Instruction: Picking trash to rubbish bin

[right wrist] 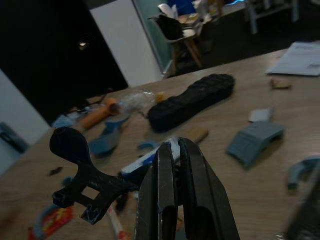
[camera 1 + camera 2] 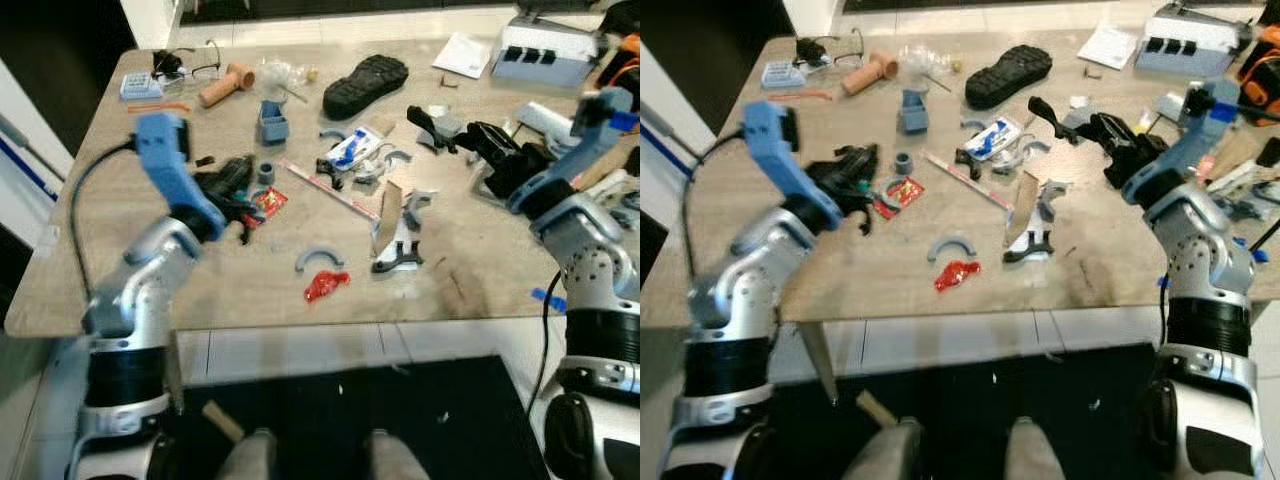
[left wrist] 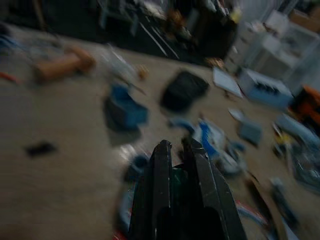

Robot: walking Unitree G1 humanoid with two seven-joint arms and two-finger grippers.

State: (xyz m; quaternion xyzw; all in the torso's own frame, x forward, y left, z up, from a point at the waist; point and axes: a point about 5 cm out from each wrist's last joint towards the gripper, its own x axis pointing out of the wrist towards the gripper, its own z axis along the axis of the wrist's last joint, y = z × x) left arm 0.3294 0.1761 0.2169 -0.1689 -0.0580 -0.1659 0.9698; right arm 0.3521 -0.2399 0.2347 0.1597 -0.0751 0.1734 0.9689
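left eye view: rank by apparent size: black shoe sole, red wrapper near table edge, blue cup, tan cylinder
1. black shoe sole
2. tan cylinder
3. blue cup and red wrapper look alike; the wrapper lies nearer the camera, so unranked.

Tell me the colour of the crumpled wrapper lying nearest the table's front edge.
Red. The crumpled wrapper shows best in the left eye view, just below a grey curved piece.

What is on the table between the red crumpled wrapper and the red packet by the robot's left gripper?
In the left eye view, a grey curved plastic piece lies between the red crumpled wrapper and the red packet, closer to the wrapper; otherwise bare table.
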